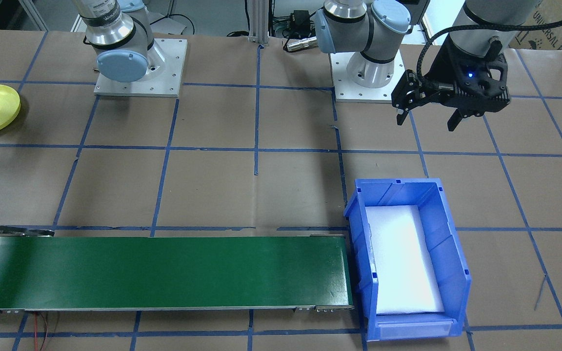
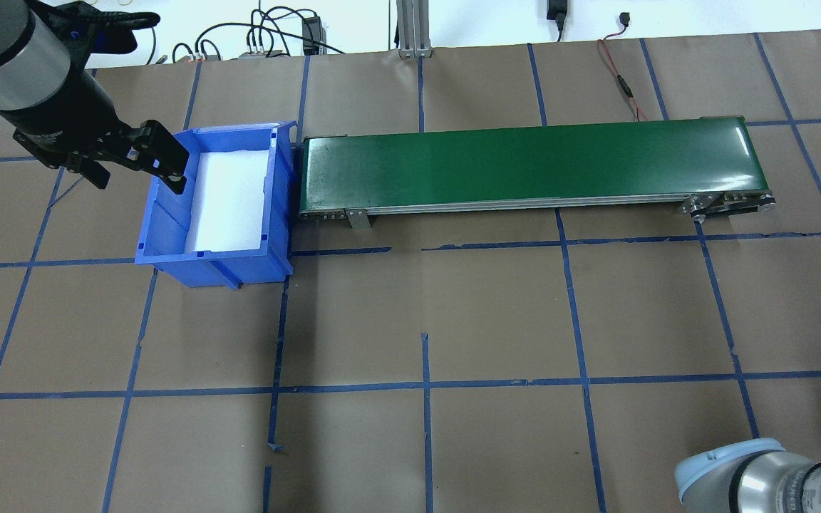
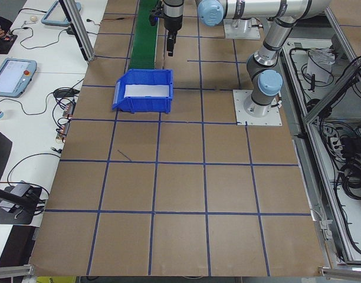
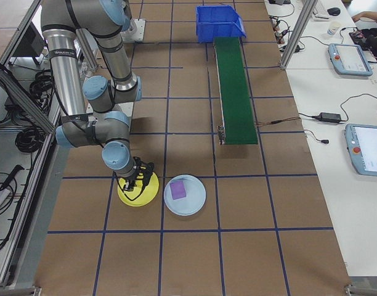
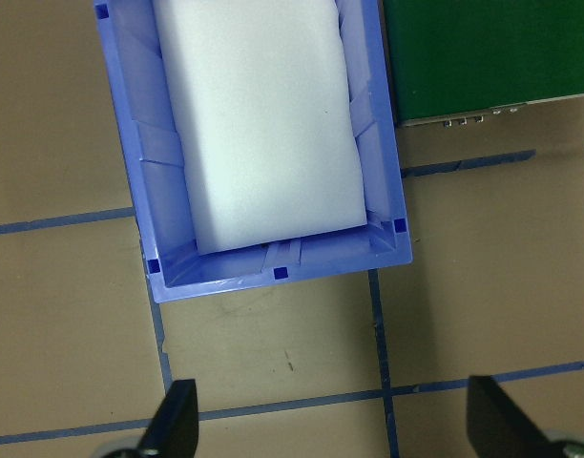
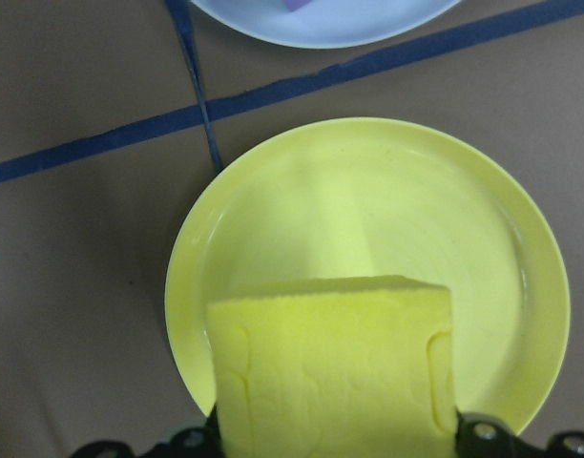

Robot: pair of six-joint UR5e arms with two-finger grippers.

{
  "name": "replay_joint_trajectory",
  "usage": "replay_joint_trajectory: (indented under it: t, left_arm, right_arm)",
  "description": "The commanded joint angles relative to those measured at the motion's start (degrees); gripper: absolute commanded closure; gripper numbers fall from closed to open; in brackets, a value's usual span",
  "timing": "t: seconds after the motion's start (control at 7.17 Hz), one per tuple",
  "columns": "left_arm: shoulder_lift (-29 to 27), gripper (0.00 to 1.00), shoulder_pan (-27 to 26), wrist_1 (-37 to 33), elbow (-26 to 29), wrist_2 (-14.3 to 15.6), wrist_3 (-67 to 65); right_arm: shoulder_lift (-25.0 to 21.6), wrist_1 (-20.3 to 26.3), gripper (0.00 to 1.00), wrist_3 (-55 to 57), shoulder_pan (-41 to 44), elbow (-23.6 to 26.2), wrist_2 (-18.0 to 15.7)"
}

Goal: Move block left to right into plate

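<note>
A yellow foam block fills the lower half of the right wrist view, between the fingers of my right gripper, which is opening to release it. It hangs just above the yellow plate, over the plate's near half. In the exterior right view the plate lies on the table under that gripper. At the table's other end my left gripper hovers open and empty beside the blue bin.
A light blue plate with a purple block on it sits right beside the yellow plate. A green conveyor belt runs from the blue bin toward the plates. White foam lines the bin.
</note>
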Motion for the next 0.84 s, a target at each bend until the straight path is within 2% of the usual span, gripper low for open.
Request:
replay_joint_trajectory:
  t: [0.0,0.14,0.28,0.42,0.56,0.7]
  left_arm:
    - [0.0,0.0,0.0,0.0,0.0,0.0,0.0]
    - [0.0,0.0,0.0,-0.1,0.0,0.0,0.0]
    - [0.0,0.0,0.0,0.0,0.0,0.0,0.0]
    - [0.0,0.0,0.0,0.0,0.0,0.0,0.0]
    - [0.0,0.0,0.0,0.0,0.0,0.0,0.0]
    - [0.0,0.0,0.0,0.0,0.0,0.0,0.0]
  right_arm:
    - [-0.5,2.4,0.0,6.0,0.4,-0.6,0.0]
    - [-2.0,3.0,0.0,9.5,5.6,-2.7,-0.7]
    - [-3.1,8.4,0.0,12.0,14.0,-5.9,-4.6]
    - [-5.1,15.7,0.0,18.0,20.5,-9.5,-4.4]
    - [-7.1,20.9,0.0,22.8,25.5,-10.7,-2.2]
    - [-9.6,22.6,0.0,29.3,32.6,-12.2,-0.9]
